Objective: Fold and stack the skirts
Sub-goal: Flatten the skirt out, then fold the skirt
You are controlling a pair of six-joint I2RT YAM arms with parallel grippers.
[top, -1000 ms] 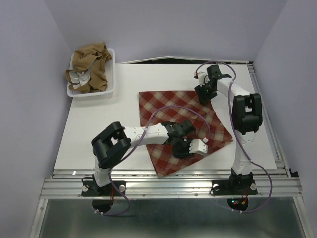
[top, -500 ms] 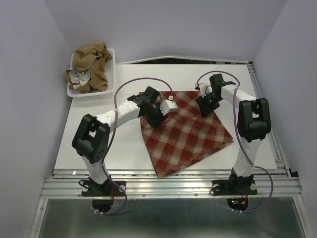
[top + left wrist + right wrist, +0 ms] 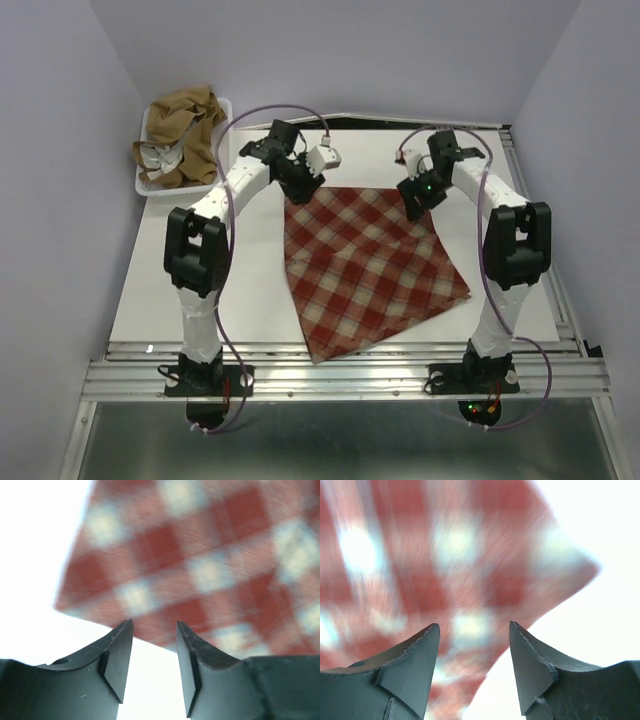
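The tan skirts (image 3: 180, 135) sit heaped in the tray (image 3: 200, 188), far left. My left fingers (image 3: 117, 652) have swung from the near hem to the far-left corner of the plaid skirt (image 3: 370, 265), which lies flat on the counter (image 3: 200, 280). My right fingers (image 3: 412, 662) are at its far-right corner. Both pairs are spread and empty, ready, I judge, to pinch for the fold. The wrist views are blurred, so I cannot tell if I touch the cloth.

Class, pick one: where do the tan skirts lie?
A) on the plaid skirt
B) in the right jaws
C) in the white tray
C: the tan skirts sit heaped in the tray, apart from the plaid skirt.
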